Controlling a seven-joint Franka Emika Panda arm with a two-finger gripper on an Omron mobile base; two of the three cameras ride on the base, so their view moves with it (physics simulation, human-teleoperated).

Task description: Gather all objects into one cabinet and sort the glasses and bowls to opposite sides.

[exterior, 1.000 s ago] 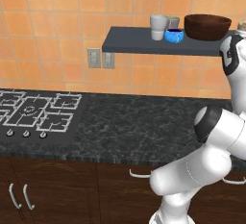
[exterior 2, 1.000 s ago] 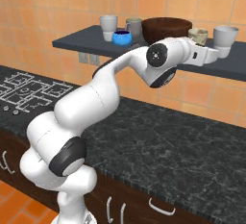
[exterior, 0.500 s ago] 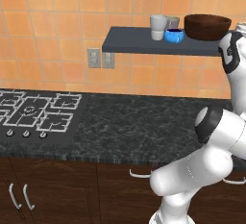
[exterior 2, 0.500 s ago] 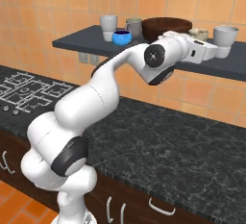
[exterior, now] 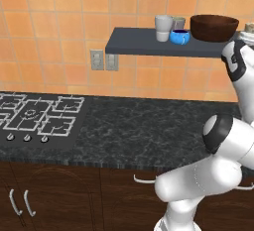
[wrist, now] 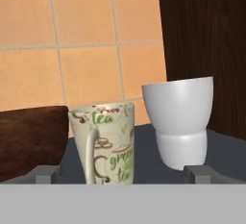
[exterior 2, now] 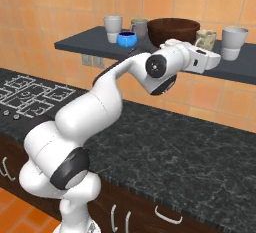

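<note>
On the dark shelf (exterior 2: 85, 44), the cabinet, stand a pale cup (exterior 2: 113, 28), a grey cup (exterior 2: 139, 26), a small blue bowl (exterior 2: 126, 39) and a big brown bowl (exterior 2: 173, 30) towards the left. To the right are a beige patterned mug (exterior 2: 206, 39) and another pale cup (exterior 2: 234, 42). My gripper (exterior 2: 216, 60) hangs open at the shelf's front edge, just before the mug. In the hand view the mug (wrist: 108, 141) stands between my fingertips (wrist: 48, 172), handle towards me, with the pale cup (wrist: 182, 122) to its right and the brown bowl (wrist: 29, 139) to its left.
Below the shelf (exterior: 149, 44) runs a black stone counter (exterior: 144, 126) with a gas hob (exterior: 34, 118) at the left. An orange tiled wall with a socket (exterior: 96, 59) backs it. A dark panel (wrist: 206, 31) rises right of the shelf.
The hand has shifted only slightly in front of the mug. The jaws stay wide and the tableware on the shelf has not moved.
</note>
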